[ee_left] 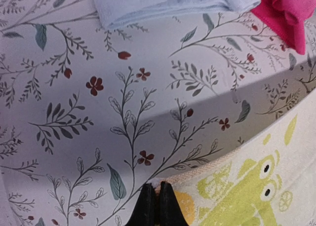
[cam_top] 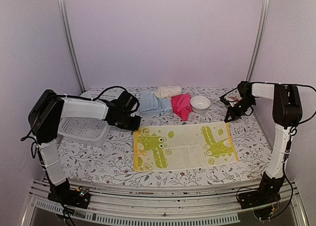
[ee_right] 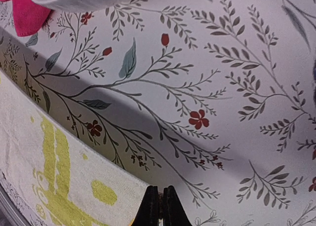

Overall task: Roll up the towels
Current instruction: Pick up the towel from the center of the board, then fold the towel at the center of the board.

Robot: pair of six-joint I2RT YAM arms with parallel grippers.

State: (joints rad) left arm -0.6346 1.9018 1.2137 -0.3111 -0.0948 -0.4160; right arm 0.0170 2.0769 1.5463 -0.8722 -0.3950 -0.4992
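The white towel (cam_top: 185, 144) with a yellow-green pattern lies spread flat mid-table. My left gripper (cam_top: 135, 125) is shut on its far left corner; in the left wrist view the fingertips (ee_left: 158, 204) pinch the hem of the towel (ee_left: 256, 186). My right gripper (cam_top: 228, 117) is shut on the far right corner; the right wrist view shows the tips (ee_right: 160, 206) at the edge of the towel (ee_right: 49, 176). The light blue towel (cam_top: 153, 103), cream towel (cam_top: 168, 91) and hot pink towel (cam_top: 181, 105) lie crumpled behind it.
A white bowl (cam_top: 200, 103) stands right of the pink towel. A white perforated basket (cam_top: 84, 127) sits at the left under my left arm. A floral-print cover (cam_top: 108, 159) lies over the table. Side walls stand close on both sides.
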